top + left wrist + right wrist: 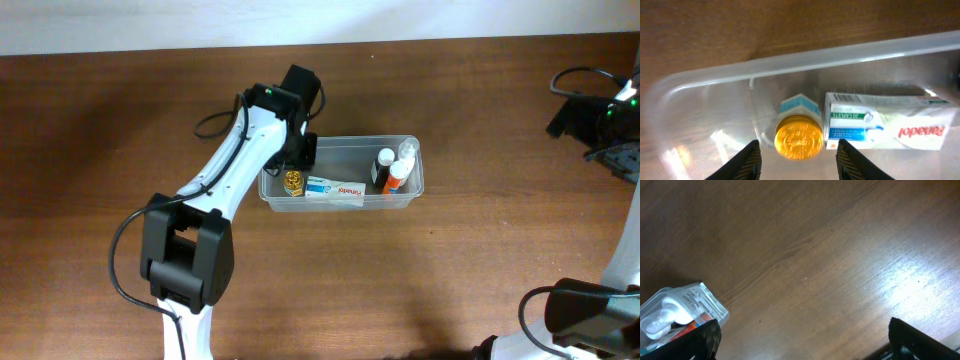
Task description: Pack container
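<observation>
The container (350,141) is a clear plastic tub in the middle of the table. In it lie a gold-lidded jar (293,181), a white Panadol box (335,190), an orange bottle (396,178) and two white-capped bottles (384,160). My left gripper (300,152) hangs over the tub's left end. It is open and empty, just above the jar (799,137) and beside the box (885,125), inside the rim (805,59). My right gripper (565,115) is at the far right. It is open and empty (810,345) above bare table.
The right wrist view shows one corner of the tub (707,306) at the lower left, with a white cap (660,319) inside. Black cables (575,80) lie at the back right. The table is brown wood.
</observation>
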Controlling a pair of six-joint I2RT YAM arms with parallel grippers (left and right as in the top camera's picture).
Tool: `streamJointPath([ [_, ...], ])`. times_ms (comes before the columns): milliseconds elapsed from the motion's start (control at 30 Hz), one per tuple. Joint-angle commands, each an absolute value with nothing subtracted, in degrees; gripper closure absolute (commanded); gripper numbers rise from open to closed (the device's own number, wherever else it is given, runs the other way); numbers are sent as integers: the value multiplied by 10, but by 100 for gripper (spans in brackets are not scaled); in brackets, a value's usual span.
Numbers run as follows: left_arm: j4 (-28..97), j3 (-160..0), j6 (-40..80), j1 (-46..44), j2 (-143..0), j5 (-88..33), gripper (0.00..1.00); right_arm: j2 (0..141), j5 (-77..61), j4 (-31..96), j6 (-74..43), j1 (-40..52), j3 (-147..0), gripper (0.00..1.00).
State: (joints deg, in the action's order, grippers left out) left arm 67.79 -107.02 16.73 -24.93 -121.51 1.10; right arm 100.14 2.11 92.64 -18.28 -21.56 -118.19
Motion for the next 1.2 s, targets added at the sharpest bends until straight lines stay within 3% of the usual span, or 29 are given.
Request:
streamJointPath([
  [0, 718, -1130, 162, -244, -1221, 19, 50, 998, 24, 926, -189, -218, -1189, 2],
  [267, 944, -1329, 145, -244, -1212, 72, 40, 998, 24, 926, -189, -218, -1189, 2],
  [367, 967, -1359, 136, -244, -1176, 75, 24, 998, 24, 926, -189, -218, -1189, 2],
  [567, 967, -1340, 136, -246, -1034, 73, 16, 998, 24, 926, -189, -218, -1189, 2],
  [633, 967, -1322, 136, -246, -981, 76, 1, 998, 24, 926, -189, -218, -1189, 2],
  [967, 967, -1071, 246, -246, -701, 191, 1, 998, 24, 926, -189, -218, -1189, 2],
  [1167, 966, -933, 286, -246, -599, 151, 1, 998, 24, 926, -189, -218, -1189, 2],
])
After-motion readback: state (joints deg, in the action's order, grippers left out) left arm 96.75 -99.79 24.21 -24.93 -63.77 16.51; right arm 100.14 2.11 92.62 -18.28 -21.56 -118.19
